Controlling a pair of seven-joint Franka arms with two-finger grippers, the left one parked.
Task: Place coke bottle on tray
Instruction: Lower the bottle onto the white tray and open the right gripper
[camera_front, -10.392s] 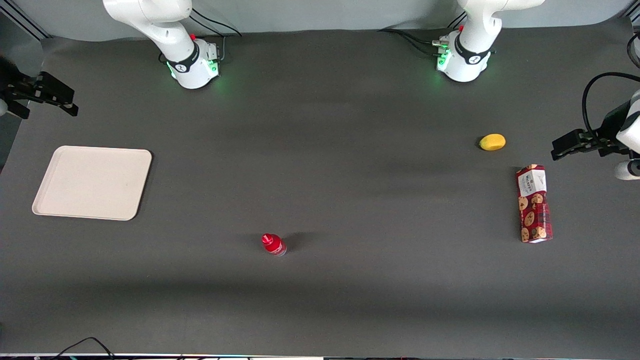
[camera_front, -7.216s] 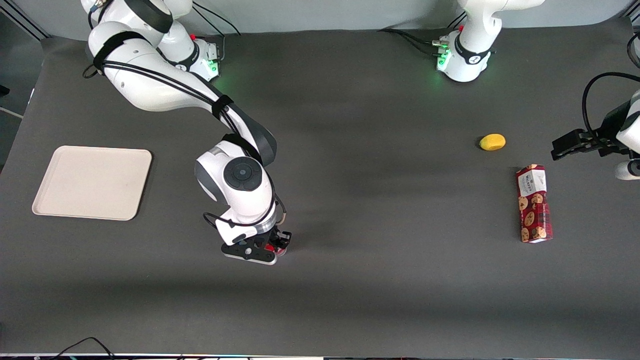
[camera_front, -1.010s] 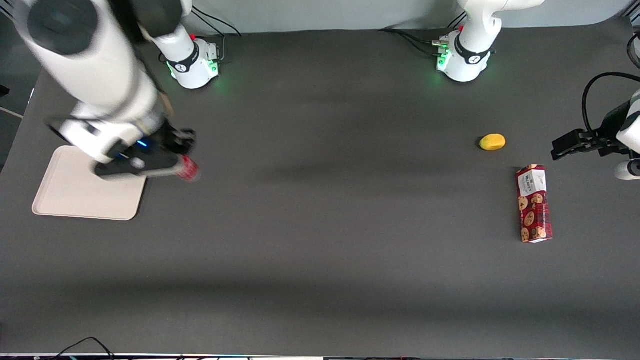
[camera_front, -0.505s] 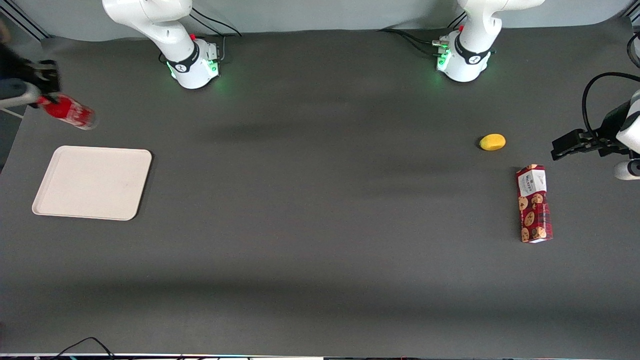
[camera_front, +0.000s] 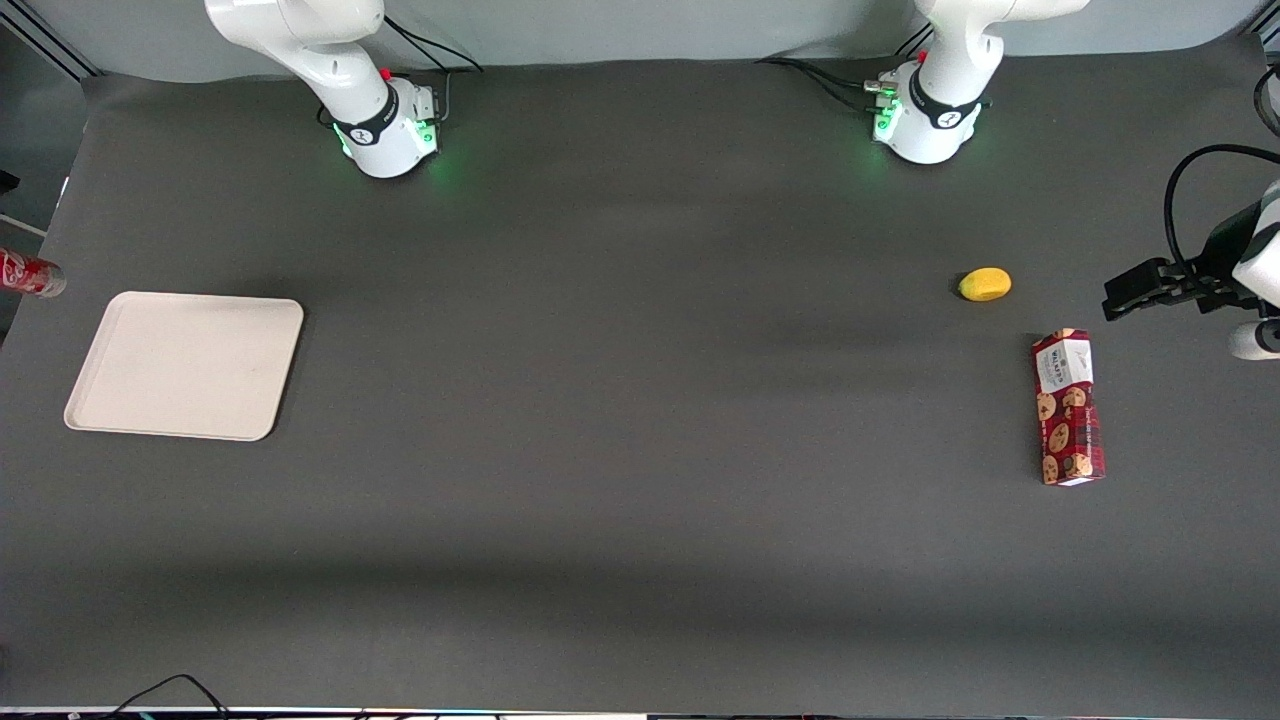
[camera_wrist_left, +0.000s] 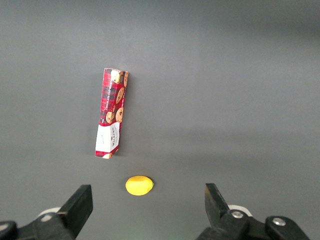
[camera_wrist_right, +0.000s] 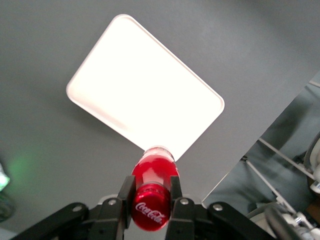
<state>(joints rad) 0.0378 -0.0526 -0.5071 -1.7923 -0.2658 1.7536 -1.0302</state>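
My right gripper (camera_wrist_right: 151, 193) is shut on the coke bottle (camera_wrist_right: 154, 187), with a black finger (camera_wrist_right: 126, 192) on each side just under its red cap. It hangs high over the table, with the beige tray (camera_wrist_right: 145, 102) lying empty far below the bottle's base. In the front view only the bottle's lower end (camera_front: 30, 273) shows, at the working arm's end of the table, just off the tray's (camera_front: 185, 365) outer edge and farther from the camera than the tray. The gripper itself is outside the front view.
A red cookie box (camera_front: 1068, 407) and a small yellow fruit (camera_front: 985, 284) lie toward the parked arm's end of the table. The table's edge (camera_wrist_right: 235, 165) runs close by the tray, with frame rails off it.
The bottle was lifted from mid-table and carried to the tray's end. In the last half second it has moved farther toward the working arm's end and slightly nearer the camera.
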